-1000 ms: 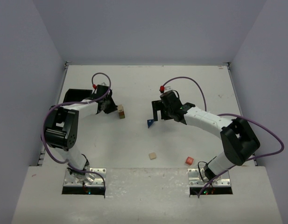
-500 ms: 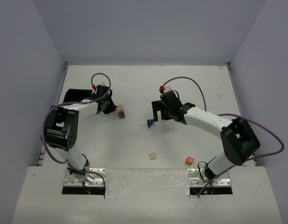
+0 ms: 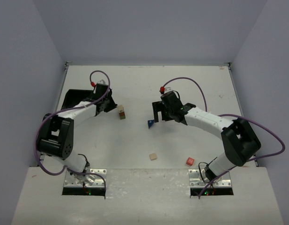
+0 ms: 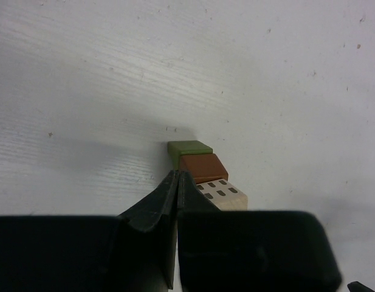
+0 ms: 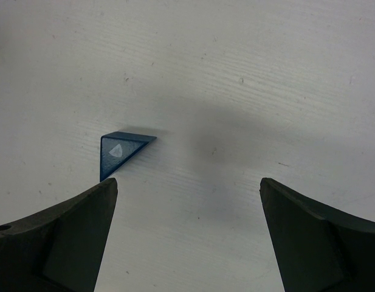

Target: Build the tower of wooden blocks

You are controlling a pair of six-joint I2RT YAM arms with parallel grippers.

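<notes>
A small stack stands left of centre: a dark-spotted tan cube on top, a reddish-brown face and the olive-green oblong under it. My left gripper is shut and empty, its tips right beside the stack's left side. The blue wedge lies flat on the table. My right gripper is open and empty just above it. In the right wrist view the wedge sits by my left fingertip. The second tan cube and the red cube lie near the front.
A black square tray lies at the left edge behind my left arm. Grey walls close in the white table on three sides. Purple cables loop over both arms.
My left arm's elbow has swung left and lower, and its gripper has risen slightly beside the stack. The right arm and the blocks have not moved.
</notes>
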